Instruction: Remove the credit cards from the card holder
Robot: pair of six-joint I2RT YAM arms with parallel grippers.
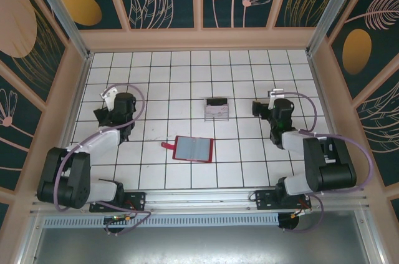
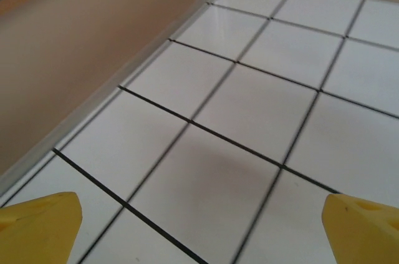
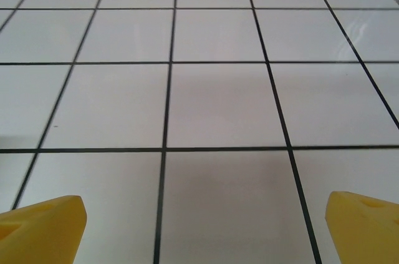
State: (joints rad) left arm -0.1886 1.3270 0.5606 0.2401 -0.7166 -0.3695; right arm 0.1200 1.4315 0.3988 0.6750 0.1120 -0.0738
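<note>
Mid-table: card holder [image 1: 194,149] open flat, both grippers wide

Red holder lies opened on the white tiled table [image 1: 156,77], grey sleeves facing up, strap tab [image 1: 166,146] sticking out of its left side. Sleeve contents unreadable at this size. Just beyond it, not touching, sits a clear box [image 1: 217,110] with something dark at the far end and something pale nearer; too small to identify. Left gripper [image 1: 101,116] is well left of the holder, near the left wall [image 2: 75,58], yellow fingertips [image 2: 40,226] spread wide over bare tile. Right gripper [image 1: 259,108] is just right of the box, fingertips [image 3: 40,226] equally wide, also over bare tile.
</note>
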